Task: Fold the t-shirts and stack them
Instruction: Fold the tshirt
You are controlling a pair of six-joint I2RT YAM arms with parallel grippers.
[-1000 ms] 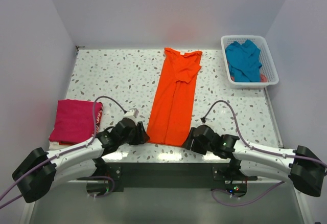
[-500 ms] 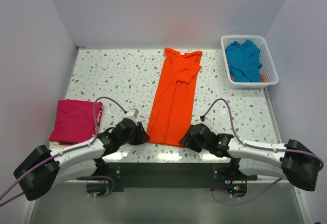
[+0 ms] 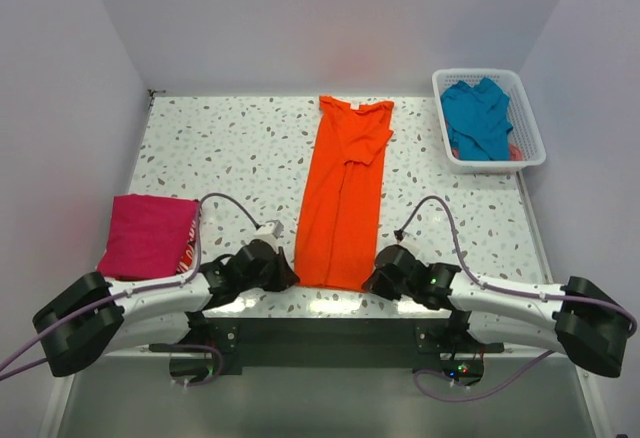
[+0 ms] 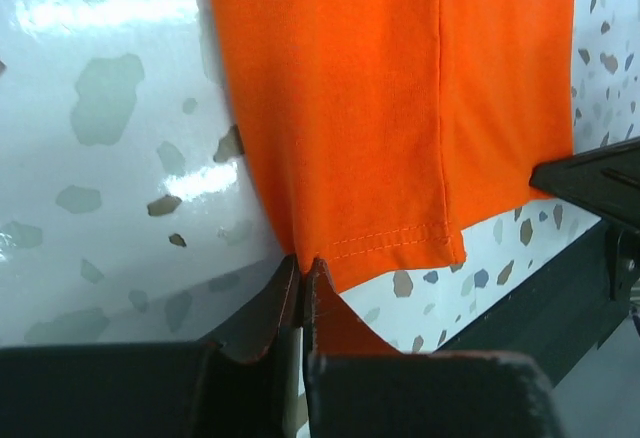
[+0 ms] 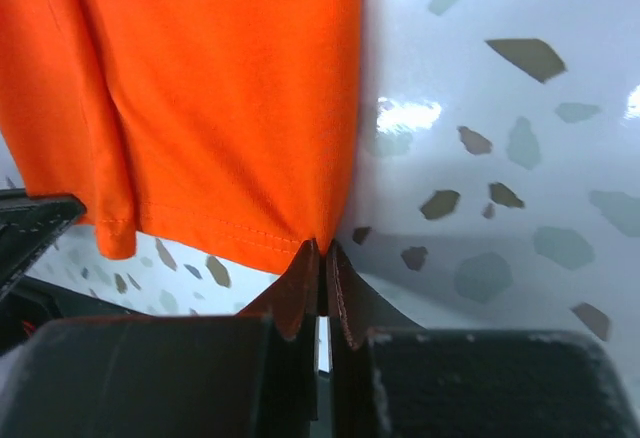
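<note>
An orange t-shirt (image 3: 343,188), folded into a long narrow strip, lies down the middle of the speckled table, collar at the far end. My left gripper (image 3: 288,276) is shut on its near left hem corner (image 4: 300,255). At the near right hem corner (image 5: 318,243) my right gripper (image 3: 372,284) is shut as well. A folded magenta t-shirt (image 3: 148,235) rests at the left edge. A teal t-shirt (image 3: 478,118) lies crumpled in the white basket (image 3: 527,157) at the far right.
The table's near edge (image 3: 330,308) runs just under both grippers. Grey walls close in the left, back and right sides. Purple cables (image 3: 437,208) loop up from both wrists over the tabletop.
Both grippers have moved in onto the near hem of the orange t-shirt and shut on its corners; the shirt's near end has shifted slightly.
</note>
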